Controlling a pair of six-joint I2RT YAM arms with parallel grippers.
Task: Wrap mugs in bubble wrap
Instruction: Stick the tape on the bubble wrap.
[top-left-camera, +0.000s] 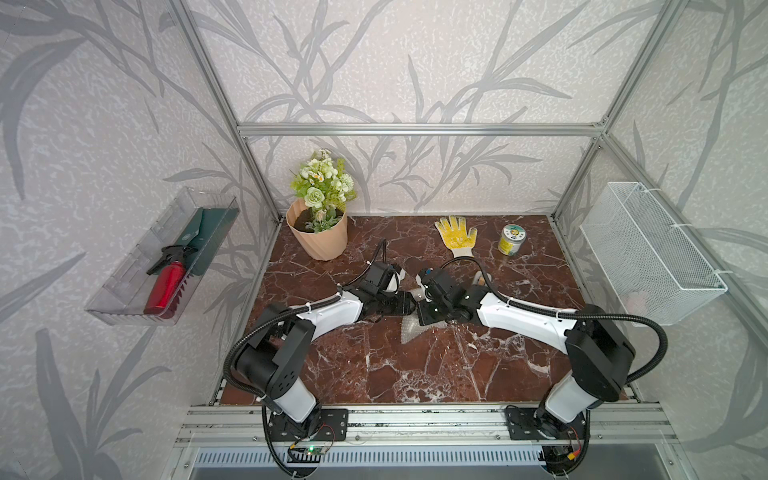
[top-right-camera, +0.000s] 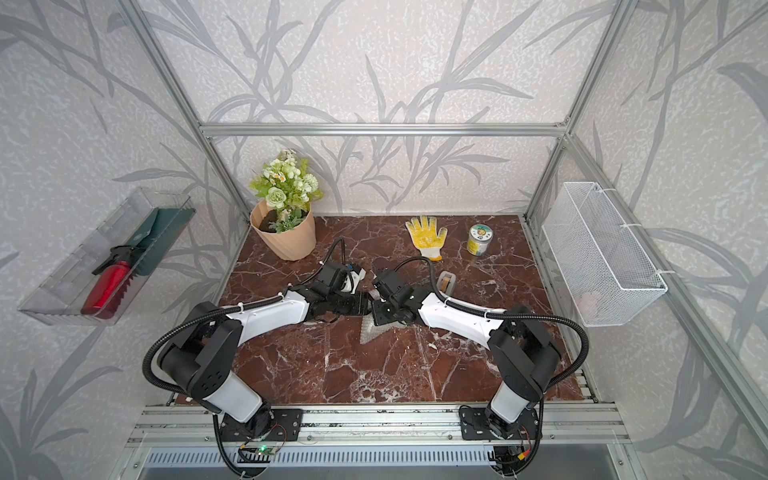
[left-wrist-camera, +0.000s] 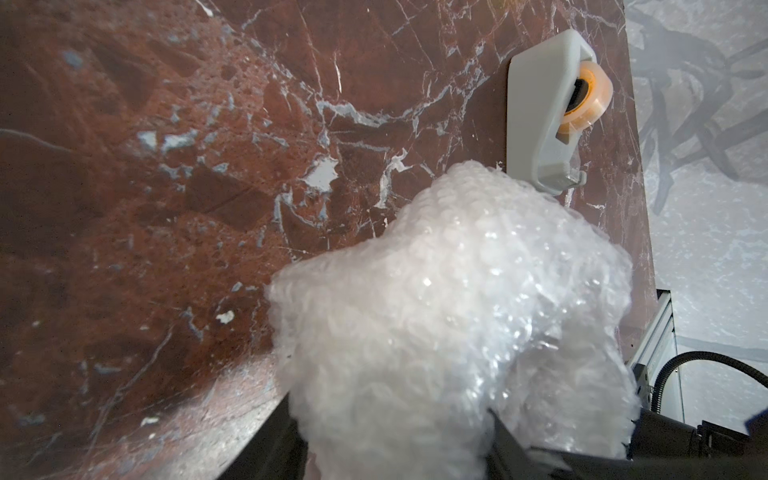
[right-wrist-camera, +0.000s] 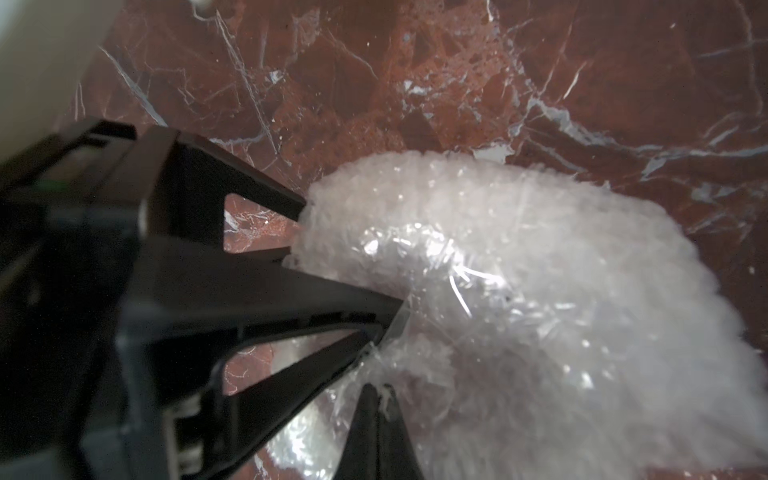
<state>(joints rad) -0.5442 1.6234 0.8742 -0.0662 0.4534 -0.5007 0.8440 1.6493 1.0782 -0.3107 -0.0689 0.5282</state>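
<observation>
You have one bubble wrap (top-left-camera: 409, 331) bundle, whitish and crumpled, at frame centre in both top views. Two grippers: left gripper (right-wrist-camera: 351, 255) clamps it; right gripper (right-wrist-camera: 374, 395) pinches its film, fingers closed.

On the bench (top-left-camera: 374, 365): potted flowers (top-left-camera: 320, 239) rear left; glove (top-left-camera: 456, 237) and, right of it, jar (top-left-camera: 512, 241) at rear; tape dispenser (top-right-camera: 445, 282) before the glove; bubble wrap (top-left-camera: 409, 330) at centre.

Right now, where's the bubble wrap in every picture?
In a top view: bubble wrap, mid-table, one small corner showing.
In a top view: same mid-table spot.
Left wrist: big bundle before the tape dispenser.
Right wrist: big bundle, close up.
Shared landmark: red marble table.
</observation>
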